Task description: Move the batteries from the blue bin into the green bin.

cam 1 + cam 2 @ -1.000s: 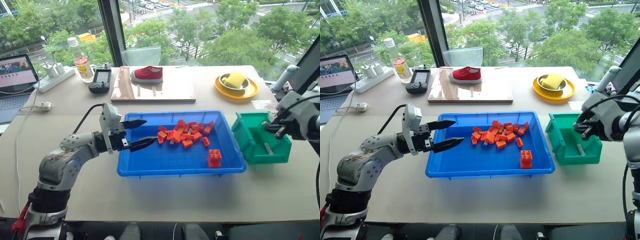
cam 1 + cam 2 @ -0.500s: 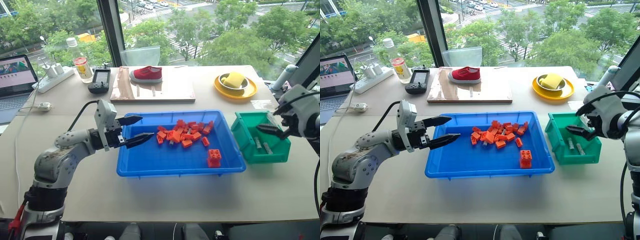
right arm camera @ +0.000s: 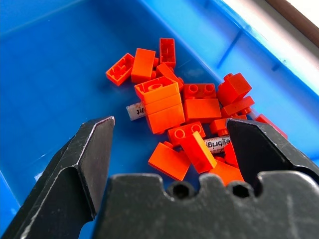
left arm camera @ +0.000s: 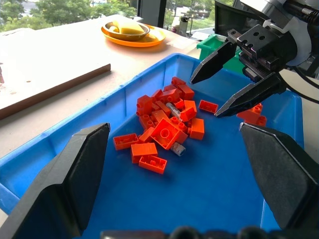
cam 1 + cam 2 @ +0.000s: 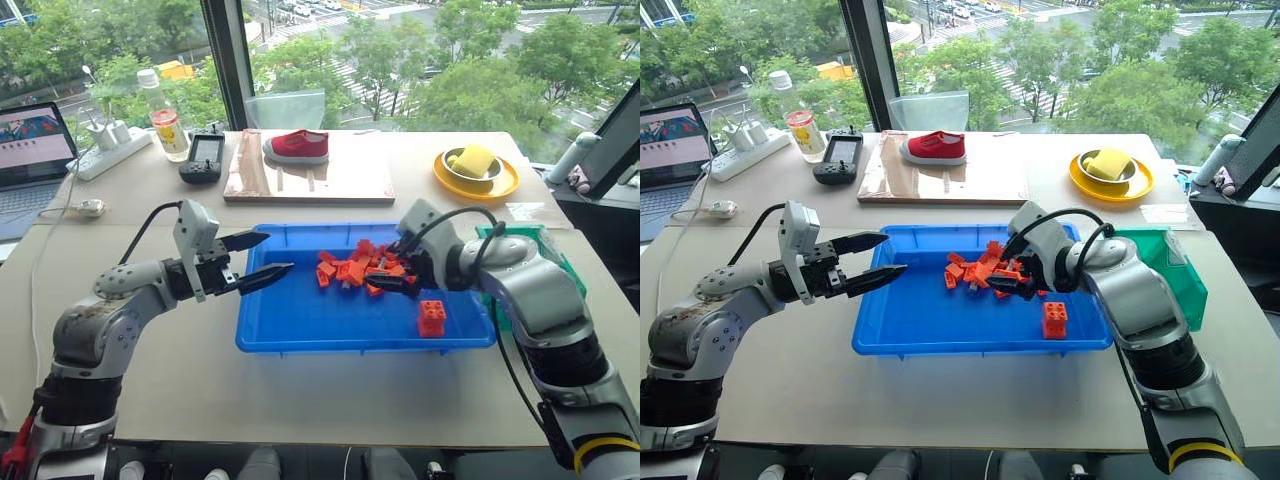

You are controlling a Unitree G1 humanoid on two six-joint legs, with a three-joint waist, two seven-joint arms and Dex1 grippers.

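While the right gripper (image 5: 385,272) hangs wide open over the brick pile (image 3: 185,114), the left gripper (image 5: 262,259) waits open too.
Batteries (image 3: 135,110) look light, slick and half-buried, so I'd pinch mid-body across the width.

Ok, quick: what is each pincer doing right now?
Left pincer: open, empty, at the blue bin's left end.
Right pincer: open, empty, over the red blocks.
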